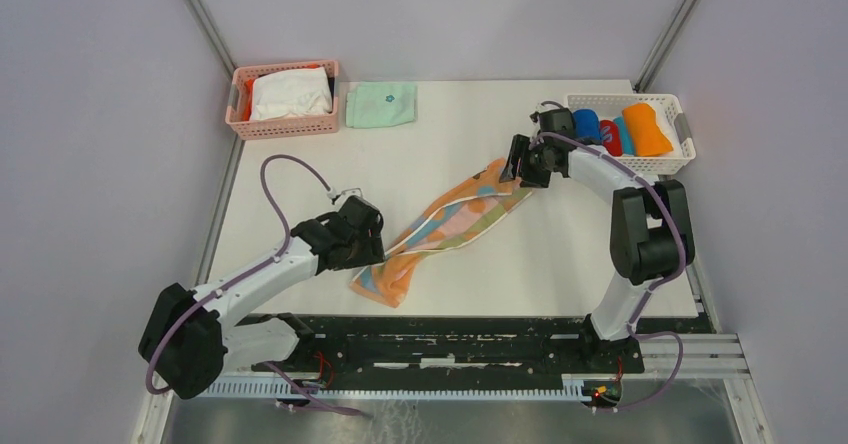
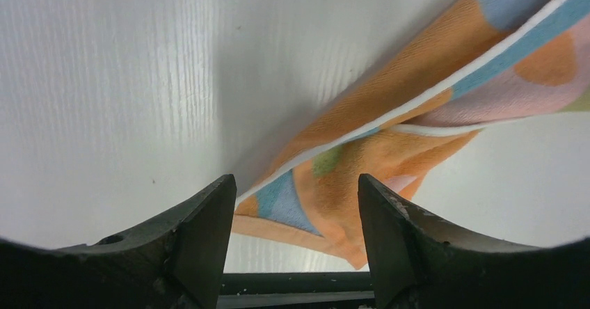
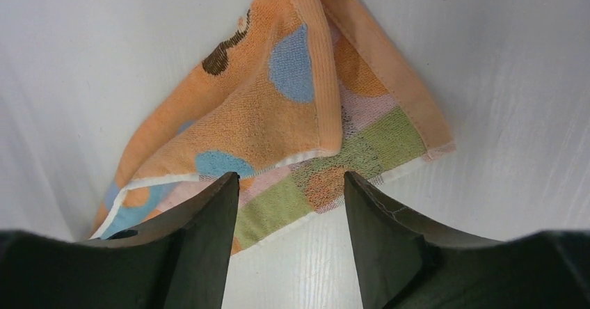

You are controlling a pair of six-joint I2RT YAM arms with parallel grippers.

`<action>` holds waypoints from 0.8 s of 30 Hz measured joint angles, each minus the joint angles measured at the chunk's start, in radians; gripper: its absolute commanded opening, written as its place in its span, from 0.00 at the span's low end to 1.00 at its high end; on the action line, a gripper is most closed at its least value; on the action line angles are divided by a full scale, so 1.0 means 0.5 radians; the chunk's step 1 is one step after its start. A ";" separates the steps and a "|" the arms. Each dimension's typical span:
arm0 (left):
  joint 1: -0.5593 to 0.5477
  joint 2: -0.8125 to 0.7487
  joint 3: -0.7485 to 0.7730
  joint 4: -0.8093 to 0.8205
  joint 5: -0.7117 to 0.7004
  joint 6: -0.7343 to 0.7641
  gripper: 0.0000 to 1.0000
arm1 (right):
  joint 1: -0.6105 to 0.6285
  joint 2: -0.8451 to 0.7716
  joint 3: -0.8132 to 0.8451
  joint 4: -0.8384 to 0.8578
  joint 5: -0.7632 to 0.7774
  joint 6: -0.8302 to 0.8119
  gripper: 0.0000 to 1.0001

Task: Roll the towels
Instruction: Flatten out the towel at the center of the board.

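Patterned towel [image 1: 448, 226] lies on the table [image 1: 560, 254] mid-field, run out diagonally from near-left to far-right, one arm at each end. Left gripper [image 2: 296, 191]: jaws spread wide, low over the near end, the cloth's corner showing in the gap between them; nothing clamped. Right gripper [image 3: 291, 184]: jaws likewise parted, hanging over the far end, with the hemmed edge just between them. Whether any finger touches the cloth, cannot tell from either wrist view. Judgement: an arm at each end suits stretching or squaring the cloth before a roll starts, and open jaws straddling the corners read as a pinch about to be taken. The towel is not flat. It is doubled loosely along its length and twisted, with an edge lifted in a ridge near the left arm and the far corner flopped over itself in a triangle. Terry pile, peach-orange ground, blue and orange dots, pastel green, pink and blue bands, white piping. Soft and limp; likely to sag and bunch unless both ends are held. At far right, the white basket [image 1: 681, 114] holds finished rolls side by side, the blue towel [image 1: 586, 124] and the orange towel [image 1: 647, 129] among them.
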 measured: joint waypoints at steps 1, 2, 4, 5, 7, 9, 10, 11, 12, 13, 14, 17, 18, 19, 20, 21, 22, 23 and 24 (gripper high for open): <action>0.008 0.002 -0.011 -0.031 0.002 -0.003 0.72 | 0.000 0.005 -0.001 0.004 -0.006 0.001 0.65; 0.008 0.003 -0.017 -0.055 0.005 -0.007 0.72 | 0.000 0.007 -0.003 0.007 -0.013 0.001 0.66; 0.008 0.011 -0.018 -0.101 0.028 -0.011 0.72 | 0.000 0.007 -0.007 0.013 -0.021 0.000 0.66; 0.009 0.021 -0.018 -0.125 0.043 -0.011 0.72 | 0.000 0.007 -0.007 0.013 -0.027 -0.001 0.66; 0.010 0.054 -0.012 -0.188 0.079 -0.010 0.72 | 0.000 0.007 -0.011 0.021 -0.044 -0.005 0.66; 0.010 0.105 0.012 -0.261 0.108 -0.010 0.72 | 0.000 0.007 -0.018 0.038 -0.070 -0.007 0.66; 0.010 0.141 0.037 -0.299 0.109 -0.009 0.72 | 0.000 0.007 -0.022 0.049 -0.088 -0.007 0.66; 0.010 0.178 0.064 -0.328 0.107 -0.009 0.72 | 0.000 0.007 -0.024 0.063 -0.116 -0.007 0.65; 0.010 0.214 0.090 -0.349 0.105 -0.008 0.72 | 0.000 0.013 -0.024 0.076 -0.148 -0.007 0.65; 0.010 0.243 0.111 -0.363 0.105 -0.008 0.72 | 0.001 0.022 -0.024 0.093 -0.180 -0.007 0.65; 0.010 0.266 0.124 -0.372 0.104 -0.008 0.72 | 0.003 0.038 -0.023 0.113 -0.217 -0.006 0.65; 0.010 0.333 0.140 -0.372 0.104 -0.008 0.72 | 0.010 0.130 -0.003 0.130 -0.304 -0.006 0.65; 0.010 0.356 0.141 -0.371 0.104 -0.006 0.72 | 0.011 0.171 0.013 0.124 -0.310 -0.006 0.64; 0.010 0.389 0.146 -0.370 0.104 -0.001 0.72 | 0.012 0.210 0.031 0.116 -0.303 -0.006 0.64; 0.010 0.414 0.150 -0.368 0.104 0.005 0.71 | 0.010 0.251 0.047 0.108 -0.284 -0.005 0.64; 0.010 0.449 0.157 -0.366 0.103 0.017 0.71 | 0.008 0.282 0.053 0.106 -0.269 0.002 0.64; 0.014 0.486 0.166 -0.356 0.101 0.028 0.71 | -0.002 0.307 0.054 0.107 -0.264 0.029 0.64; 0.018 0.524 0.175 -0.344 0.095 0.038 0.71 | -0.016 0.310 0.054 0.110 -0.256 0.056 0.64; 0.018 0.555 0.185 -0.335 0.090 0.054 0.71 | -0.031 0.309 0.054 0.111 -0.230 0.076 0.64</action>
